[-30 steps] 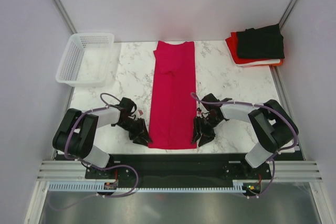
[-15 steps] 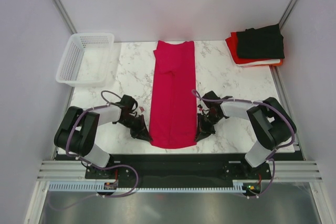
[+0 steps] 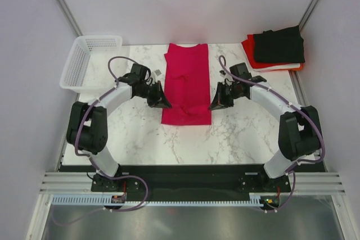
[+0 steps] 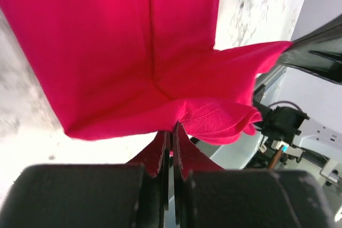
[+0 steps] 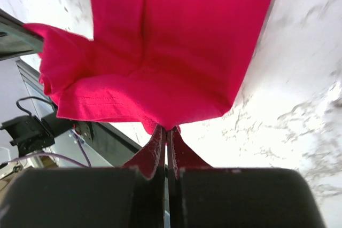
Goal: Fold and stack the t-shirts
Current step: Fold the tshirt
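Crimson shirt [image 3: 186, 77] is mid-fold: left gripper [image 3: 163, 103] and right gripper [image 3: 214, 105] each clamp a hem corner. Next: lay hem at collar, release.

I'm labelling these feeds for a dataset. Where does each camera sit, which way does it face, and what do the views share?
Top external: fixed above and behind the bases, looking down at the marble table; both arms show whole, left gripper and right gripper on the crimson t-shirt.
Left wrist: on the left arm, looking along its shut fingers at the pinched hem.
Right wrist: on the right arm, likewise; its fingers pinch the opposite corner.
Shared: all three show the crimson t-shirt on the table.
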You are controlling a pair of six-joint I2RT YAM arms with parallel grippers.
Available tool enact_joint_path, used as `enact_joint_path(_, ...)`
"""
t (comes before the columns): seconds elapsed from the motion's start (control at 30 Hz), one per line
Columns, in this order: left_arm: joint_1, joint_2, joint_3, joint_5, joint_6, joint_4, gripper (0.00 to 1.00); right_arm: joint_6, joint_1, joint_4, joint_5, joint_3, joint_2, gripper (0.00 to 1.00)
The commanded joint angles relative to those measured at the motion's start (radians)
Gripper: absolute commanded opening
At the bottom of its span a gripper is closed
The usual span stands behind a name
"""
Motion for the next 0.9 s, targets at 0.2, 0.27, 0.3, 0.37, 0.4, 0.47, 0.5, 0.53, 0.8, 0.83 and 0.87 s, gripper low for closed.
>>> enact_joint_path(0.2,0.034,0.178,0.256,-0.072,0.113,-0.022,0.02,-0.063,-0.069,0.06,0.015,0.323,0.213,0.0)
enact_joint_path(0.27,0.04,0.219,0.308,-0.085,0.123,-0.022,0.02,-0.072,-0.072,0.065,0.018,0.354,0.267,0.0)
enact_joint_path(0.3,0.041,0.231,0.324,-0.094,0.126,-0.019,0.02,-0.075,-0.072,0.066,0.02,0.376,0.282,0.0)
enact_joint_path(0.37,0.043,0.274,0.368,-0.097,0.143,-0.019,0.02,-0.076,-0.076,0.071,0.021,0.393,0.322,0.0)
enact_joint_path(0.4,0.043,0.287,0.382,-0.102,0.146,-0.018,0.02,-0.078,-0.078,0.071,0.026,0.405,0.331,0.0)
enact_joint_path(0.47,0.043,0.328,0.419,-0.103,0.158,-0.016,0.02,-0.084,-0.079,0.078,0.026,0.42,0.359,0.0)
enact_joint_path(0.5,0.046,0.343,0.431,-0.102,0.161,-0.014,0.02,-0.086,-0.081,0.078,0.032,0.437,0.368,0.0)
enact_joint_path(0.53,0.044,0.353,0.451,-0.102,0.166,-0.013,0.02,-0.086,-0.083,0.08,0.032,0.445,0.382,0.0)
enact_joint_path(0.8,0.044,0.409,0.499,-0.115,0.172,-0.002,0.06,-0.096,-0.089,0.095,0.038,0.505,0.439,0.04)
enact_joint_path(0.83,0.044,0.406,0.499,-0.128,0.169,-0.004,0.11,-0.095,-0.089,0.094,0.037,0.508,0.443,0.17)
enact_joint_path(0.87,0.046,0.406,0.499,-0.155,0.163,-0.005,0.18,-0.096,-0.09,0.095,0.041,0.509,0.445,0.26)
